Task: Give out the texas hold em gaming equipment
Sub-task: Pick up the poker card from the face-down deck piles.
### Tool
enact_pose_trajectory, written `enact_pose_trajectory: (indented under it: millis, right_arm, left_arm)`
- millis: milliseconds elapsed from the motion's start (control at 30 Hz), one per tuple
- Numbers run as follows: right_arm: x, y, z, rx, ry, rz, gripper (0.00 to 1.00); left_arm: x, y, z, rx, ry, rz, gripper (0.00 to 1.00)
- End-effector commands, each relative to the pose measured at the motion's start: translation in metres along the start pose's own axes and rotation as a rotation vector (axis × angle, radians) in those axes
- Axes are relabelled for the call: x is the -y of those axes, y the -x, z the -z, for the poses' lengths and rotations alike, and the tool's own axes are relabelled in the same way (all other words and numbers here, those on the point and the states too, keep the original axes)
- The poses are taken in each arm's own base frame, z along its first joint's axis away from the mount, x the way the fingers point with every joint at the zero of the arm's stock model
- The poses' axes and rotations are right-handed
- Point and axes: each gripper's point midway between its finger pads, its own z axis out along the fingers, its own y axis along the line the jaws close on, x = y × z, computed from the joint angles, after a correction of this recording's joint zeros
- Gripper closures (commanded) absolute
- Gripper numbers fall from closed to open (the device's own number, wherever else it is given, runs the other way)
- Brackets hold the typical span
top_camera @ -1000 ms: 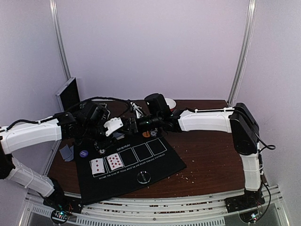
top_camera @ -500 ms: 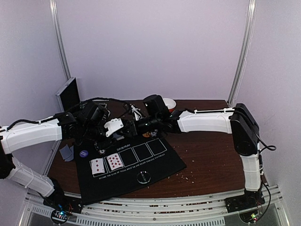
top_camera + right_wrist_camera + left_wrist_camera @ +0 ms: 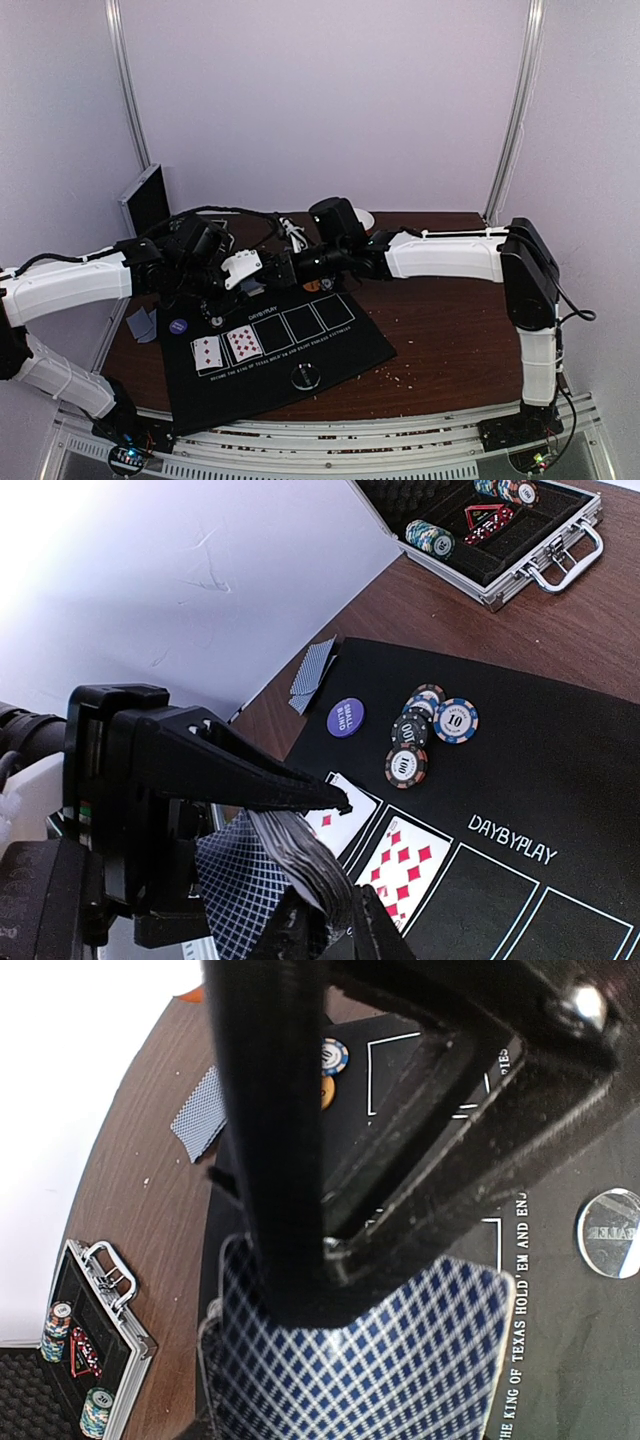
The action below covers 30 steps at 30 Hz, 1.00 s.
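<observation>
Left gripper [image 3: 318,830]: clamped on card deck [image 3: 240,880] over mat's [image 3: 560,780] far-left corner; lower finger hidden.
Right gripper [image 3: 335,932]: tips cut off at the view's edge beside deck; closed or not, cannot tell.

Soft even light overhead, faint shadows on counter [image 3: 450,330]; wall [image 3: 200,560] blown out white; left tool [image 3: 320,1260] dark, blurred close up.

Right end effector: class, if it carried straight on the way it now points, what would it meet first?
The deck of cards gripped by the left end effector. The right end effector looks to have its tips at the deck's edge, though depth is unclear.
</observation>
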Motion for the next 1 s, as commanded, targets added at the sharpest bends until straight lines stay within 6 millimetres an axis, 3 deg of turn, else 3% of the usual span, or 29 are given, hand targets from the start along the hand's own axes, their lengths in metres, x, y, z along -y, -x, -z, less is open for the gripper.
enact_pose_trajectory:
  millis: [0, 233, 333, 500, 767, 967]
  right_arm:
    - [0.004, 0.009, 0.017, 0.023, -0.069, 0.006, 0.84]
    - [0.004, 0.012, 0.023, 0.022, -0.092, 0.022, 0.91]
    - [0.000, 0.015, 0.026, 0.025, -0.086, 0.034, 0.99]
    - [-0.004, 0.022, 0.040, 0.041, -0.079, 0.055, 1.00]
    - [0.012, 0.035, 0.082, 0.100, -0.151, 0.086, 1.00]
    - [0.044, 0.039, 0.135, 0.142, -0.423, 0.244, 1.00]
  left_arm:
    - [-0.005, 0.012, 0.002, 0.048, 0.019, 0.002, 0.53]
    - [-0.004, 0.011, 0.000, 0.044, 0.017, 0.001, 0.53]
    - [-0.004, 0.011, 0.000, 0.044, 0.017, 0.002, 0.53]
    - [-0.007, 0.010, 0.000, 0.037, 0.031, 0.007, 0.53]
    - [-0.022, 0.003, -0.003, -0.009, 0.106, 0.050, 0.53]
    - [-0.049, -0.007, -0.005, -0.045, 0.164, 0.157, 0.53]
